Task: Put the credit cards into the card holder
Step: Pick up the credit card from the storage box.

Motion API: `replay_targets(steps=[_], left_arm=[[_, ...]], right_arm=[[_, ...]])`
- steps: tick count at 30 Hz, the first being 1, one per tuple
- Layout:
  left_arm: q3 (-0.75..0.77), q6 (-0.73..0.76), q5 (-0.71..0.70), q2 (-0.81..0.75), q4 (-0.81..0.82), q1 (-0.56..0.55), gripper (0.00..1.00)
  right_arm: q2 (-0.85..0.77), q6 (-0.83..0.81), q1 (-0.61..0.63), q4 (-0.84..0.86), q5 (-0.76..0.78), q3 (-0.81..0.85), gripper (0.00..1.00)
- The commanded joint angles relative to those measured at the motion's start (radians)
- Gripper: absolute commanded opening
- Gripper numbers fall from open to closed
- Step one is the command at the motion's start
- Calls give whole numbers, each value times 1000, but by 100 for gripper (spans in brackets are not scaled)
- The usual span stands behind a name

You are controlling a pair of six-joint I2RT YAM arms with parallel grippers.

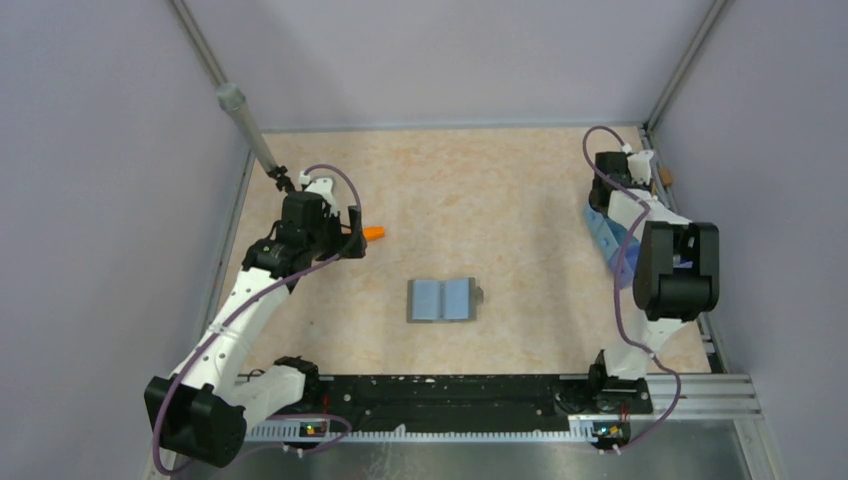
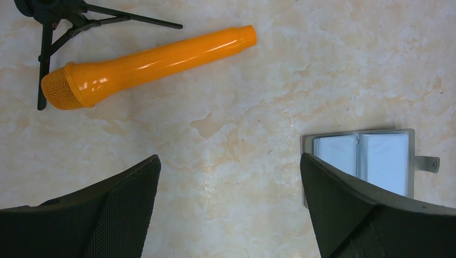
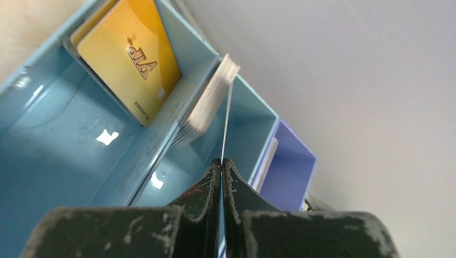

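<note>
Jaws: your right gripper (image 3: 221, 161) pinches one thin white card (image 3: 226, 118); your left gripper (image 2: 230, 157) is wide apart, empty.
Card: on edge in the blue tray (image 3: 54, 134), beside the card stack (image 3: 209, 102).
Card holder (image 1: 443, 299): open mid-table, left of your right arm, well apart.
Room: tray walls close; lift up first.

Table top (image 2: 242, 86): smooth beige marbled laminate, faint sheen.
Orange stick (image 2: 156, 56): glossy plastic, mesh-textured head.
Card holder (image 2: 376, 156): matt grey cover, sleek pale pockets.
Tray (image 3: 48, 156): glossy blue plastic, bright reflections.
Gold card (image 3: 129, 59): satin metallic look, raised lettering.
Held card (image 3: 226, 123): thin pale edge only.
Left gripper (image 2: 230, 158): black pads, fine woven texture.
Right gripper (image 3: 221, 162): matt black, scuffed.
</note>
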Motion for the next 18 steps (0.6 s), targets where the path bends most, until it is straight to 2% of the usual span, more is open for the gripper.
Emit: replay_targets(steps=[1,4,13,18], left_arm=[[-10,8,10,-26,31,5,99],[-10,8,10,-28,31,5,99],[-10,10,10,-29,34,5,99],[-10,9,25,-31,34,5,99]], right_arm=[[-136,28,41,-42,49,29,0],[-166,55,42,-99,53,52,0],[-293,67,156,-165,33,117,0],[-380,75,245,-216,-38,146,0]])
